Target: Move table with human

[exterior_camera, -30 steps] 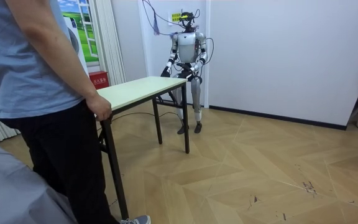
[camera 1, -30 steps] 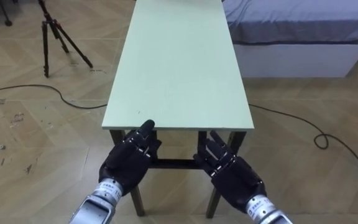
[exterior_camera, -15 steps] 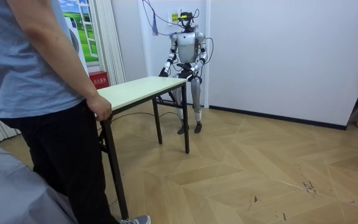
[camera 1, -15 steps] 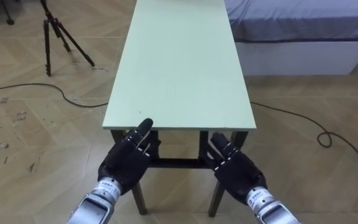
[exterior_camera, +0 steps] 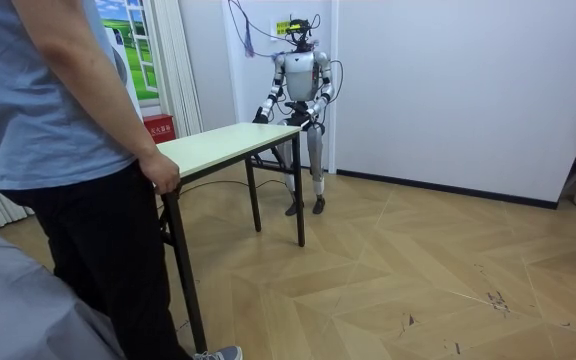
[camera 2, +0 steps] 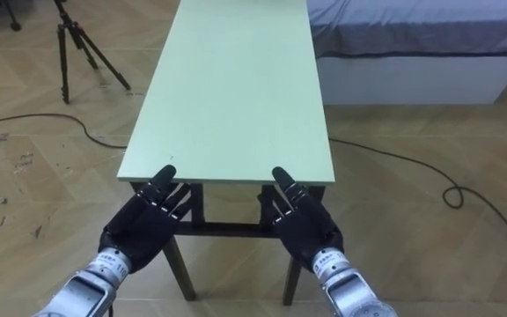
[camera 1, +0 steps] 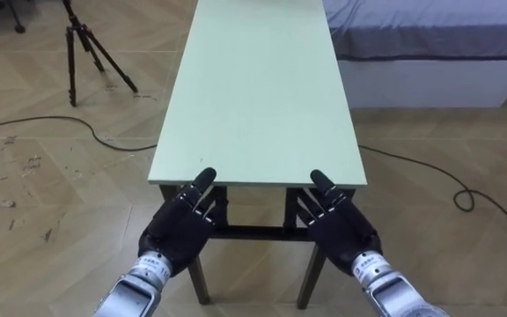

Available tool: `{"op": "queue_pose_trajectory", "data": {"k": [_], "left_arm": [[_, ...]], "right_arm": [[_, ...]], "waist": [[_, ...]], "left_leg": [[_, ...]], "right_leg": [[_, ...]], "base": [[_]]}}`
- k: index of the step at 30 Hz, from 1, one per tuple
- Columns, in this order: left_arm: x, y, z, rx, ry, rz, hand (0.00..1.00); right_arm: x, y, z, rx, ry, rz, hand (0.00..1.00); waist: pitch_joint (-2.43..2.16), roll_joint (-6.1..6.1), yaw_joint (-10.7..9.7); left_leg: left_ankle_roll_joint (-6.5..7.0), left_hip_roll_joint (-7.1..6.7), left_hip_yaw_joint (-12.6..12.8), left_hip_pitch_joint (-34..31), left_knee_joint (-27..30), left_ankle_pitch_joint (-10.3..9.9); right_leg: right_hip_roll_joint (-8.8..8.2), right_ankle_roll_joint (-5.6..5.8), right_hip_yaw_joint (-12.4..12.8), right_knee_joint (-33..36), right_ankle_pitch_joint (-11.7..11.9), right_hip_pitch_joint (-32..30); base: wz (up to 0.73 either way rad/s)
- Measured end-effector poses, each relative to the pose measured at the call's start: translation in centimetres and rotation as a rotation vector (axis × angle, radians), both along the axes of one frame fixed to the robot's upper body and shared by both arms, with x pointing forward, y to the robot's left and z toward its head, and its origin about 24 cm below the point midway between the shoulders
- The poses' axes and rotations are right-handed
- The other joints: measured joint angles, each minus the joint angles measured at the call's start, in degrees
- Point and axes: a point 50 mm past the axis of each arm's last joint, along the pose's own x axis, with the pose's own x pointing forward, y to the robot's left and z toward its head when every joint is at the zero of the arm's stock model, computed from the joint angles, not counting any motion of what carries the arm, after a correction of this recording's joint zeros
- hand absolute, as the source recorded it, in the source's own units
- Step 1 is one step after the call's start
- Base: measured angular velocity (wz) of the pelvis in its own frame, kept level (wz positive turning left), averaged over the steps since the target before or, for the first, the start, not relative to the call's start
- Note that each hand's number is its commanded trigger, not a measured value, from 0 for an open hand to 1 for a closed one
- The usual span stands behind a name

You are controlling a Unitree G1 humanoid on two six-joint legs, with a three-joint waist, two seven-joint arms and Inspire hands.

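Where the wooden floor fills the upper left of the left eye view, a black tripod (camera 1: pixel 91 48) stands with a dark cable (camera 1: pixel 51 121) curving across the boards below it. At the lower left, the left hand (camera 1: pixel 179 227) reaches forward with its fingers straight and spread, their tips at the near short edge of the table (camera 1: pixel 258 97), closed on nothing. The pale green table runs up the middle of the frame, its dark legs showing under that near edge. At the lower right, the right hand (camera 1: pixel 340 227) mirrors the left, fingers straight, tips at the same edge, gripping nothing. A bed (camera 1: pixel 429 44) lies in the upper right. In the room view, a person (exterior_camera: pixel 48 120) at the left rests a hand (exterior_camera: pixel 161 173) on one end of the table, and the robot stands at the far end, near the white wall.
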Motion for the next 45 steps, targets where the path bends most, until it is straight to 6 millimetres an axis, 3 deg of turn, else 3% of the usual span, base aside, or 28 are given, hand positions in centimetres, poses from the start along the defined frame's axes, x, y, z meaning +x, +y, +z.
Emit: {"op": "queue_pose_trajectory", "data": {"k": [17, 34, 35, 36, 38, 40, 41, 45], "left_arm": [[0.8, -0.7, 0.4, -0.102, 0.042, 0.078, 0.0], [2.3, -0.9, 1.2, -0.074, 0.082, 0.088, 0.0], [2.4, -0.9, 1.3, -0.082, 0.082, 0.096, 0.0], [2.4, -0.9, 1.3, -0.088, 0.083, 0.101, 0.03], [2.6, -0.8, 1.4, -0.096, 0.092, 0.119, 0.33], [2.8, -0.8, 1.5, -0.094, 0.101, 0.134, 0.93], [2.8, -0.8, 1.4, -0.09, 0.111, 0.143, 1.0], [2.7, -1.3, 1.2, -0.103, 0.159, 0.17, 1.0]], "right_arm": [[0.9, 0.6, 1.2, 0.07, 0.032, -0.062, 0.0], [1.2, 1.1, 1.5, 0.09, 0.052, -0.106, 0.0], [1.2, 1.3, 1.5, 0.102, 0.051, -0.115, 0.53], [1.3, 1.3, 1.5, 0.11, 0.05, -0.12, 0.66], [1.3, 1.6, 1.6, 0.132, 0.05, -0.133, 1.0], [1.3, 1.6, 1.5, 0.133, 0.054, -0.14, 1.0], [1.3, 1.6, 1.5, 0.134, 0.06, -0.144, 1.0], [1.3, 1.4, 1.3, 0.105, 0.129, -0.176, 1.0]], "waist": [[-0.1, -0.14, 0.3], [0.22, -0.65, 1.7], [0.23, -0.65, 1.7], [0.23, -0.65, 1.8], [0.23, -0.64, 1.8], [0.25, -0.61, 1.8], [0.25, -0.6, 1.8], [0.43, -0.29, 2.7]], "left_leg": [[0.0, -0.04, 0.0, 0.1, 0.0, 0.0], [0.0, -0.1, 0.0, 0.0, 0.0, 0.0], [0.0, -0.11, 0.0, -0.1, 0.0, 0.0], [0.0, -0.11, 0.0, -0.2, 0.0, 0.0], [0.0, -0.13, 0.0, -0.3, 0.0, 0.0], [0.0, -0.13, 0.0, -0.3, 0.0, 0.0], [0.01, -0.13, 0.1, -0.4, 0.0, 0.0], [0.01, -0.11, 0.1, -0.9, -0.1, 0.0]], "right_leg": [[-0.03, 0.02, 0.2, 0.8, 0.1, -0.2], [-0.02, -0.05, 0.3, 0.8, 0.2, -0.5], [-0.02, -0.06, 0.4, 0.9, 0.2, -0.6], [-0.02, -0.06, 0.4, 0.9, 0.2, -0.7], [-0.02, -0.1, 0.4, 0.9, 0.2, -0.9], [-0.02, -0.1, 0.4, 0.9, 0.2, -1.0], [-0.01, -0.11, 0.5, 0.9, 0.2, -1.1], [0.12, -0.05, 0.7, 1.0, 0.3, -1.6]], "base": [[0.0], [0.0], [0.0], [0.0], [0.0], [0.0], [0.0], [-0.03]]}}
